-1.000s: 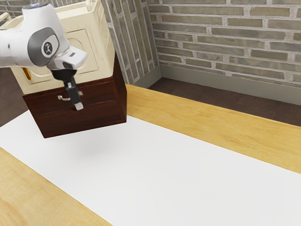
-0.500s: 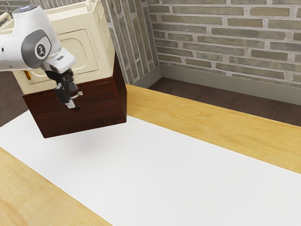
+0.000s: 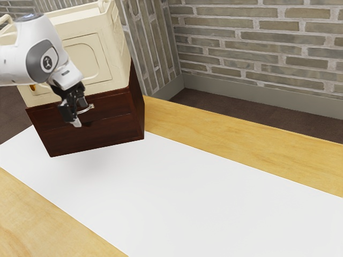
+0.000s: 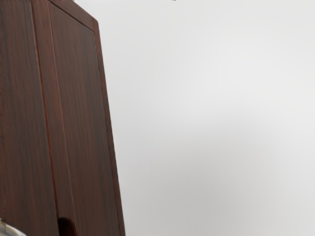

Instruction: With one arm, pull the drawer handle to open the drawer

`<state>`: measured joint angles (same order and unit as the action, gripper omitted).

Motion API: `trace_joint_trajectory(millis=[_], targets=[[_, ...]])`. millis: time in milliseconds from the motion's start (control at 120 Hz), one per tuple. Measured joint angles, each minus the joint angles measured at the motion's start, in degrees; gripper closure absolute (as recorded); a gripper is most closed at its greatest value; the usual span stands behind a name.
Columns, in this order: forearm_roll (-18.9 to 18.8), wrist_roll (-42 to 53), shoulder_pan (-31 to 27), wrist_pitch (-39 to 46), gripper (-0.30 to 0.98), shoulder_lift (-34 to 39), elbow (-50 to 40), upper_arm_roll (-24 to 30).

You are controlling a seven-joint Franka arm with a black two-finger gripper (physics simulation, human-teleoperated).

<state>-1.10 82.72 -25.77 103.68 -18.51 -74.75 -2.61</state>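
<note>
The gripper (image 3: 79, 115) has its jaws parted beside the handle (image 3: 88, 109), with nothing clamped between them; whether either one touches it, I cannot tell. The handle is on the dark cabinet (image 3: 96, 140), toward the exterior view's left, and its drawer (image 3: 115, 104) looks shut. Closing off-centre could pinch only the handle's end and slip off; a skewed pull might jam the drawer or drag the cabinet across the white surface (image 3: 193, 198).

The end effector (image 3: 80, 117) partly hides the handle (image 3: 88, 108); a picture edge crops the arm (image 3: 19, 59).
</note>
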Motion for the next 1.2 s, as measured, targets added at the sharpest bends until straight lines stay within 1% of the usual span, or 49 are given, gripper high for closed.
trace_joint_trajectory(millis=[258,467,550,650,683,742,792,917,1200], targets=[[0.11,2.01,0.61,5.22,0.0,0.26,-3.16,-0.01],[0.11,2.89,0.71,7.3,0.02,0.41,-4.06,-0.02],[0.1,3.06,0.78,7.89,-0.02,0.45,-4.48,-0.09],[-0.03,3.15,0.89,8.67,-0.03,0.54,-5.17,0.02],[-0.08,3.21,0.94,8.9,0.0,0.55,-5.39,0.08],[-0.12,3.32,0.96,9.25,0.01,0.59,-5.58,0.09],[-0.12,3.44,0.93,9.42,0.12,1.0,-5.56,0.09],[-0.07,3.68,0.68,9.7,0.13,2.21,-5.39,-0.05],[-0.31,2.82,0.17,9.43,0.13,2.32,-5.6,-1.08]])
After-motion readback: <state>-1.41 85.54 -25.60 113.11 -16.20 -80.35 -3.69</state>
